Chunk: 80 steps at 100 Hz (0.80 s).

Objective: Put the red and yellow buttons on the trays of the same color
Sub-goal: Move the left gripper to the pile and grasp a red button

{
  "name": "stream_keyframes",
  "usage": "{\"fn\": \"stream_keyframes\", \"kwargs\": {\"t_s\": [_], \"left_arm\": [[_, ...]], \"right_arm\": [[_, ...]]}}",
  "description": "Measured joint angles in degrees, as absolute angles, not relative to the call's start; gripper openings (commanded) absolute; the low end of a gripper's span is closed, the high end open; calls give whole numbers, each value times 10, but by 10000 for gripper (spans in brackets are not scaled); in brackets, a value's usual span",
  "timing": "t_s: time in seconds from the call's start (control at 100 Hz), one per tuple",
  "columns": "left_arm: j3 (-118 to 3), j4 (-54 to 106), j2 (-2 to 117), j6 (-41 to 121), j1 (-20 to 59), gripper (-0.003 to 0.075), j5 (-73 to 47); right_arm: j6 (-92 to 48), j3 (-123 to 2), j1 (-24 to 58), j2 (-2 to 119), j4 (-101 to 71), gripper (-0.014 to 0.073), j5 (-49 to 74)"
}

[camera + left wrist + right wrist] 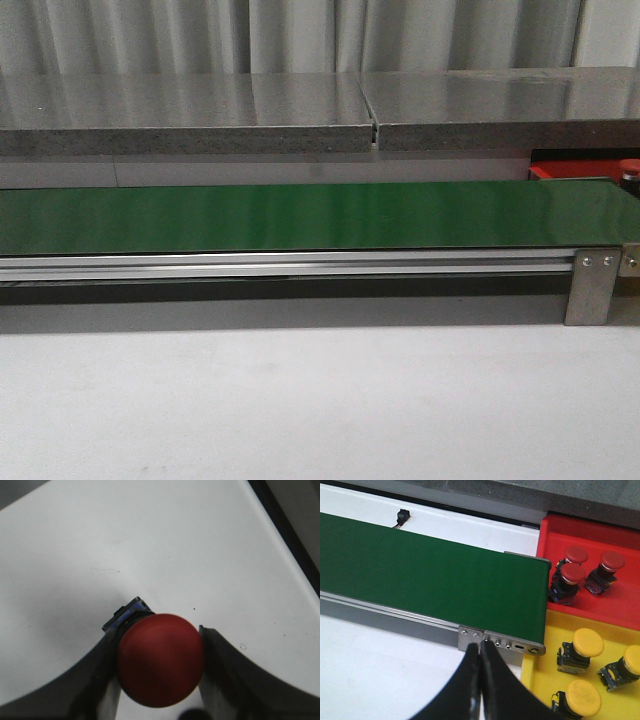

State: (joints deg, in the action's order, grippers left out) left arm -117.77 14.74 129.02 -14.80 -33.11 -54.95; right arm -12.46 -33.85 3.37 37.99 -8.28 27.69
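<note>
In the left wrist view my left gripper is shut on a red button with a domed red cap and a dark base, held over the white table. In the right wrist view my right gripper is shut and empty, near the end bracket of the green belt. Past the belt's end, a red tray holds three red buttons. Beside it, a yellow tray holds three yellow buttons. No gripper shows in the front view.
The long green belt on its metal frame crosses the front view, with a grey stone ledge behind it. A corner of the red tray shows at far right. A small black sensor sits behind the belt.
</note>
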Motion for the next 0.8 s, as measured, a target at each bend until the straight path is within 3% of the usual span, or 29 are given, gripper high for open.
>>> {"fn": "stream_keyframes", "kwargs": {"t_s": [0.23,0.58,0.8], "left_arm": [[-1105,146,1202,-133,-344,148,-551],[-890,193,1021,-35,-353,148,-491],[-798,207,977,10,-339,148,-465]], "right_arm": [[-125,-339,34,380,-83,-66,277],[-125,-339,34,380,-83,-66,277],[-125,-339,34,380,-83,-66,277]]}}
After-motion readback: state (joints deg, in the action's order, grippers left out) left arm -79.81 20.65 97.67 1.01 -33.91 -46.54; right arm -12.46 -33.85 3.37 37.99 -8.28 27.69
